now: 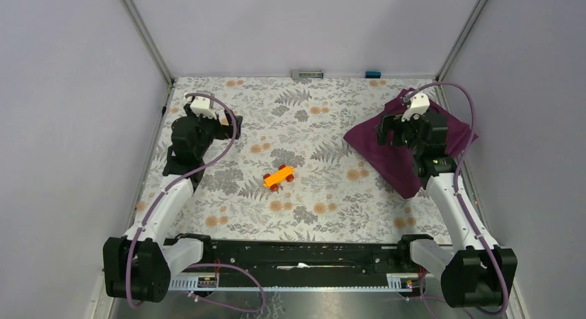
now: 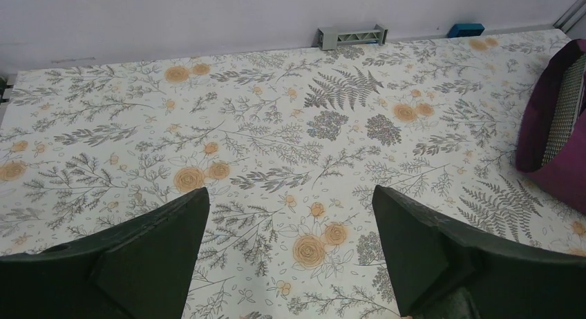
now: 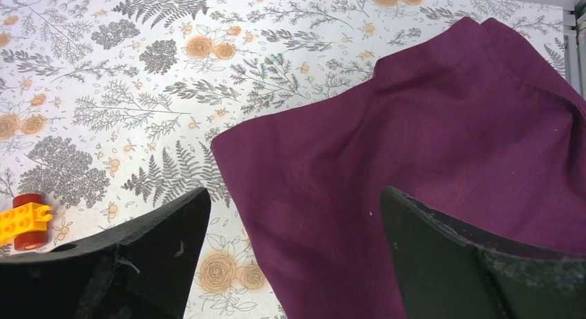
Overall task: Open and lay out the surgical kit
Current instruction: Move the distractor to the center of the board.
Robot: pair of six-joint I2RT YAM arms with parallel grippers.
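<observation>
The surgical kit is a closed bundle in a dark purple cloth wrap point(image 1: 387, 153) at the right of the floral table. My right gripper point(image 1: 387, 134) is open and empty, high above the wrap. In the right wrist view the wrap point(image 3: 428, 146) fills the right side and its left edge runs between the open fingers point(image 3: 295, 191). My left gripper point(image 1: 224, 126) is open and empty at the far left, well away from the wrap. In its wrist view the gripper point(image 2: 290, 191) has only bare table between its fingers, and the wrap point(image 2: 553, 181) shows at the right edge with a grey textured strip point(image 2: 566, 112) in a fold. The tray, tweezers, forceps and packets are hidden.
A small orange toy car point(image 1: 278, 177) lies mid-table between the arms, and shows at the left edge of the right wrist view point(image 3: 24, 222). A grey bracket point(image 1: 307, 74) and a small blue block point(image 1: 373, 74) sit at the back wall. Walls enclose the table on three sides.
</observation>
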